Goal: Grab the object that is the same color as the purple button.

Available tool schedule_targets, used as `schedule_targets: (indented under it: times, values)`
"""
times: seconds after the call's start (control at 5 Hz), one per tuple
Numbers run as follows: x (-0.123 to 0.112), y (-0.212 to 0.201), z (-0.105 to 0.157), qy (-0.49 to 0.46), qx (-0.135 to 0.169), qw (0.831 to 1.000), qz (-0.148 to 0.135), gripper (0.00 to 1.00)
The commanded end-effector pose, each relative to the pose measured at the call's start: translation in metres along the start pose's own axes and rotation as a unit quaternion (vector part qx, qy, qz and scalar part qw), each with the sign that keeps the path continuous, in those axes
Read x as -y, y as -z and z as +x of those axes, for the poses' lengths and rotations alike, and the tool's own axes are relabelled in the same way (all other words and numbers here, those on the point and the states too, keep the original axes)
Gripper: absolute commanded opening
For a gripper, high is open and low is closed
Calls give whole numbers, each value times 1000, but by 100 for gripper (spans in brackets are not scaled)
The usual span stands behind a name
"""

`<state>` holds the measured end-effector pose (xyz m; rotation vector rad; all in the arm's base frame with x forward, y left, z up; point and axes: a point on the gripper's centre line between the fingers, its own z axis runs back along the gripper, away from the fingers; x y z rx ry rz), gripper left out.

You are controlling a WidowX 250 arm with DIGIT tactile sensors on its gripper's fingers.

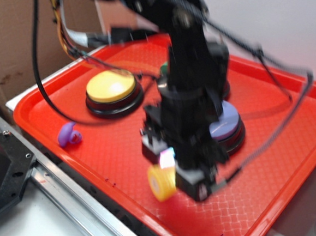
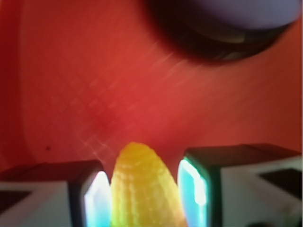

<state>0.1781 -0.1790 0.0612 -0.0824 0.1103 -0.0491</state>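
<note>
Yellow plastic sat between my fingers: my pincer was clenched on the toy corn cob, one pale pad pressed against its left flank and the other against its right, the cob's rounded tip poking out ahead of them; from the exterior camera the same cob showed as a yellow lump at the lower end of my pincer, low over the tray, though blur kept me from telling whether it touched the surface; beneath it spread the red tray, its floor marked with a fine grid pattern; just behind my pincer, partly hidden by my black arm, stood the purple button, lavender cap on a black base, and the wrist camera caught its dark rim and pale dome at the top edge; farther to the left on the tray stood the yellow button; a sliver of green peeked out from behind my arm, too hidden to name; the object, small, purple and curled, lay near the tray's front left rim, well apart from my pincer and untouched.
</note>
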Motion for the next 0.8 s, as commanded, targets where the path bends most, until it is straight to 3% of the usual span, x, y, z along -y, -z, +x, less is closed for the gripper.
schedule_targets:
  times: [0.0,0.4,0.6]
  values:
    - [-52,-88,-13,18,29,999,-1,0]
    - [-110,-132,-43,-68,91,993,-26,0]
    - [-116,-138,-40,-50,101,993,-28,0]
